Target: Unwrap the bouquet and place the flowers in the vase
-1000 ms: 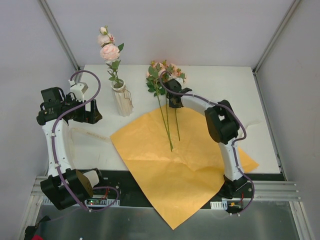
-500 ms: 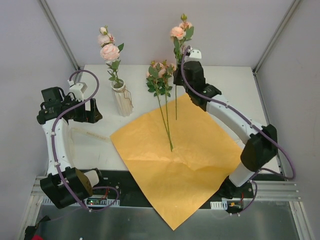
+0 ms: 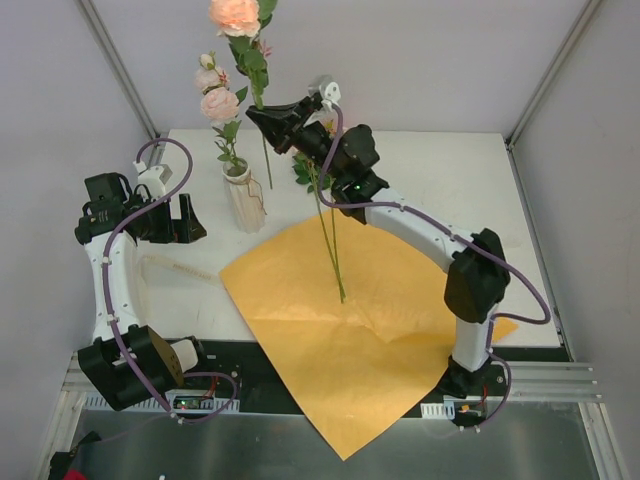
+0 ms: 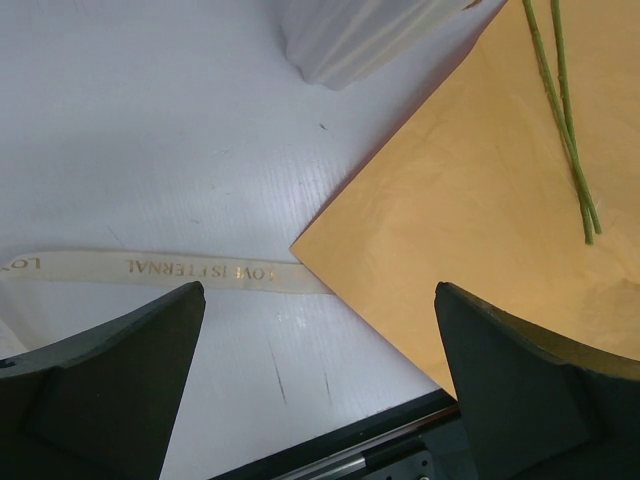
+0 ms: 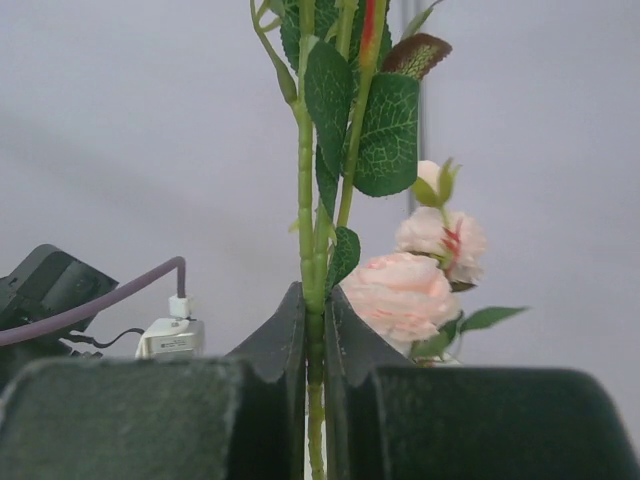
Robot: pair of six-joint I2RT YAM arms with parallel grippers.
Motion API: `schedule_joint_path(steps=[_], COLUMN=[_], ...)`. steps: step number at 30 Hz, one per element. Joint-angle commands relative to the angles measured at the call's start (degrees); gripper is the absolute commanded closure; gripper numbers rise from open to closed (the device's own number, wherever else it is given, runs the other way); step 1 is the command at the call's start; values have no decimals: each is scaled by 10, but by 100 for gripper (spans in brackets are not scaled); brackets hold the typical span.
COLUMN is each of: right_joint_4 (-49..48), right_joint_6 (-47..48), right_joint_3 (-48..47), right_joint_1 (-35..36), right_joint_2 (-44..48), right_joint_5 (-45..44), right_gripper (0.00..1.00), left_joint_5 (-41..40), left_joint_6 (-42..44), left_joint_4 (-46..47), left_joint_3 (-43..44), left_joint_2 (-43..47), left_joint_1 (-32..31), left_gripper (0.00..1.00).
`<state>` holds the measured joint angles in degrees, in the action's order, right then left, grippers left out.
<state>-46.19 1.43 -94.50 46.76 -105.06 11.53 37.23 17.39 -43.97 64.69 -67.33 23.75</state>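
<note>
My right gripper (image 3: 260,117) is shut on the green stem (image 5: 306,200) of one rose, held upright in the air just right of the vase (image 3: 244,200). Its peach bloom (image 3: 237,12) is at the top edge and its stem end (image 3: 268,182) hangs beside the vase rim. The whitish vase holds one rose with pink blooms (image 3: 220,103). More flowers (image 3: 312,168) lie with their stems (image 3: 334,260) on the unfolded orange paper (image 3: 350,330). My left gripper (image 3: 190,220) stands open left of the vase, nothing between its fingers (image 4: 110,380).
The cream ribbon (image 3: 180,270) lies flat on the white table (image 3: 450,180), left of the paper's corner. The paper overhangs the table's near edge. Grey walls close in the back and both sides. The vase base (image 4: 350,40) shows in the left wrist view.
My right arm has lifted one rose off the back of the table and swung it up and left to beside the vase. The left arm has stayed still.
</note>
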Motion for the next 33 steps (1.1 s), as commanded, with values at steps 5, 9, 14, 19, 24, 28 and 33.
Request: schedule_joint_path(steps=[5, 9, 14, 19, 24, 28, 33], right_joint_4=[-86, -86, -82, -71, -72, -72, -95], right_joint_6=[3, 11, 20, 29, 24, 19, 9], right_joint_3=[-180, -208, -227, -285, -335, -358, -300], right_joint_1=[31, 32, 32, 30, 22, 16, 12], right_joint_2=[-111, -130, -146, -183, -226, -257, -252], right_joint_5=[118, 117, 125, 129, 115, 105, 99], right_gripper=[99, 99, 99, 99, 99, 99, 99], left_joint_5=[4, 3, 6, 14, 10, 10, 16], left_joint_6=[2, 2, -3, -5, 4, 10, 0], left_joint_4=[-4, 0, 9, 10, 9, 3, 1], left_joint_3=[14, 13, 12, 11, 11, 17, 26], left_joint_2=[11, 1, -19, -28, -26, -26, -27], left_joint_1=[7, 11, 15, 15, 15, 15, 16], left_gripper=[1, 1, 1, 1, 1, 1, 1])
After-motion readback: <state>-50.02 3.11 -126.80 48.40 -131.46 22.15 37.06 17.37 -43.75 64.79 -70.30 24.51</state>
